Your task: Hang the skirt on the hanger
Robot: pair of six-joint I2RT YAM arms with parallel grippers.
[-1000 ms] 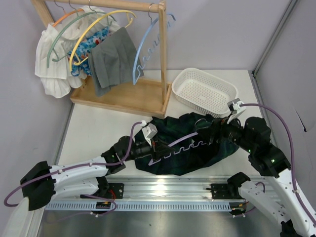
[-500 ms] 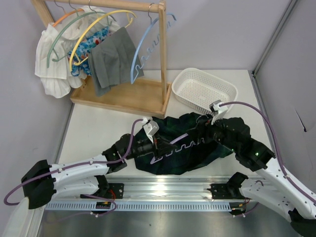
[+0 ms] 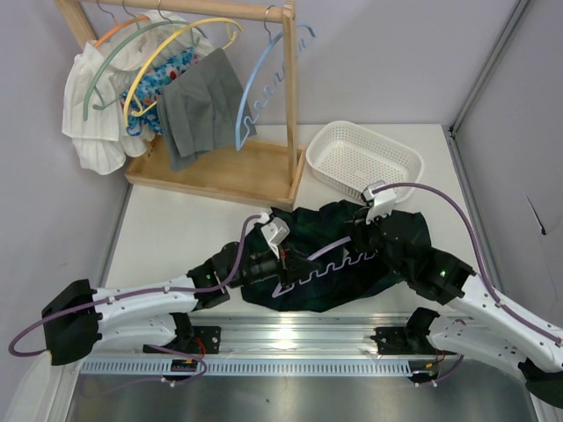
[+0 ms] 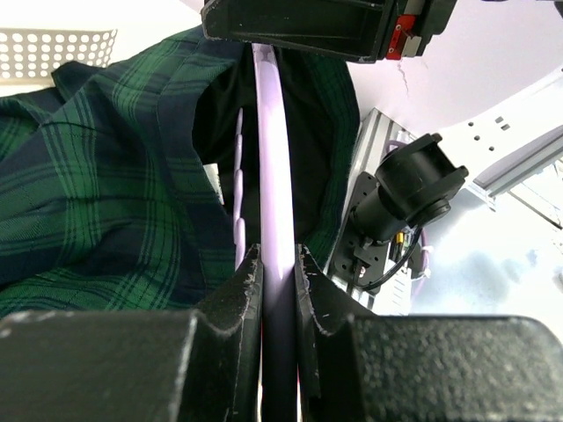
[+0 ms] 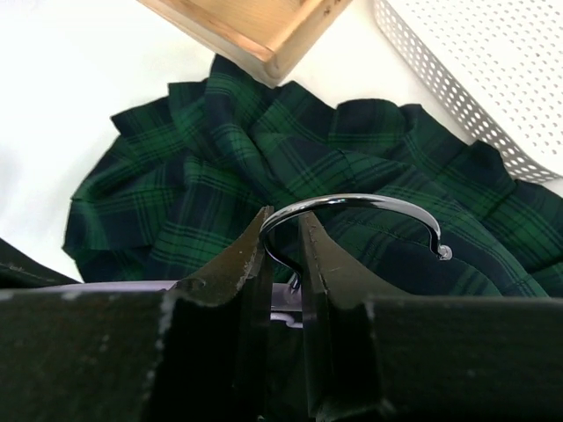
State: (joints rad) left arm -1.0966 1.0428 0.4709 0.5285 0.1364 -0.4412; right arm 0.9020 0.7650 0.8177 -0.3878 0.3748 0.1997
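- The dark green and navy plaid skirt (image 3: 330,301) is spread in a crumpled heap on the white desk (image 3: 176,229), near its front edge and between the two arms.
- The lavender hanger (image 3: 327,264) is held up above the skirt, with its scalloped bar running left to right across the fabric.
- The left jaws are clamped tight on the hanger's lavender plastic towards its left end, with the bar pinched between both pads.
- The right jaws are drawn in to a narrow slit on the hanger's metal hook (image 5: 352,204) — the wire is gripped low on its curve, with plaid fabric seen beneath.
- A white perforated basket (image 3: 365,163) is set just behind the skirt.
- Further back, a wooden rack (image 3: 220,171) is hung with a light blue hanger (image 3: 264,83) and a grey garment (image 3: 198,105), among others.
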